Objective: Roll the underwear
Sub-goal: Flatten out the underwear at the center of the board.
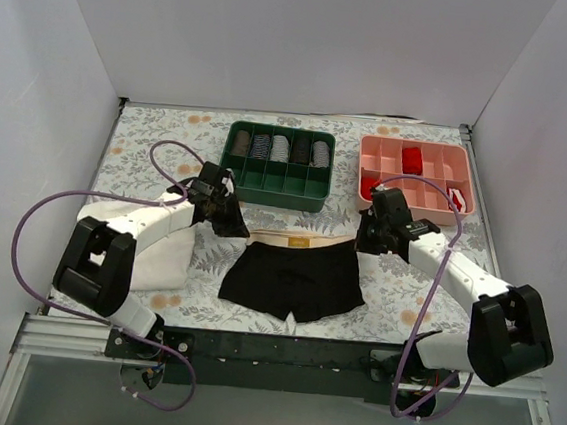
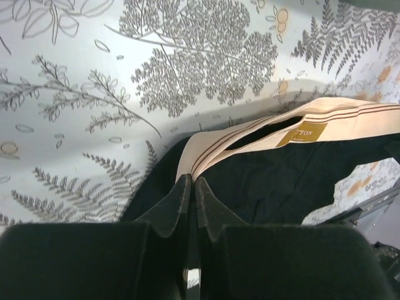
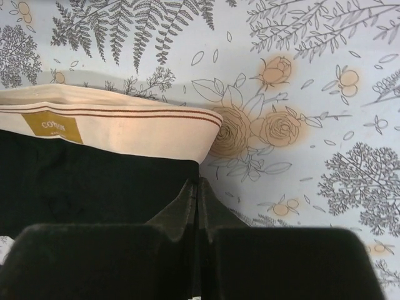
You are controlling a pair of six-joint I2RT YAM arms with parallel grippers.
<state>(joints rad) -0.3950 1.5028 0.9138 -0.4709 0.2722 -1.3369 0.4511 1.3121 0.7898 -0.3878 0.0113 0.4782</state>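
Underwear (image 1: 295,279) lies flat, waistband (image 1: 299,241) far; no roll begun, so all the rolling is left. My left gripper (image 1: 233,220) and right gripper (image 1: 368,241) sit with jaws together at its far corners. The left most likely pinches fabric; I cannot tell whether the right does.

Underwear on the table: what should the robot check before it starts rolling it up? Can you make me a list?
1. The underwear lies flat on the table: ok.
2. Its waistband is at the far edge, toward the green tray: ok.
3. Left gripper is shut at the waistband's left corner: ok.
4. Right gripper is shut at the right edge, just below the waistband: ok.
5. Fabric is really pinched in each gripper: left most likely, right cannot tell.
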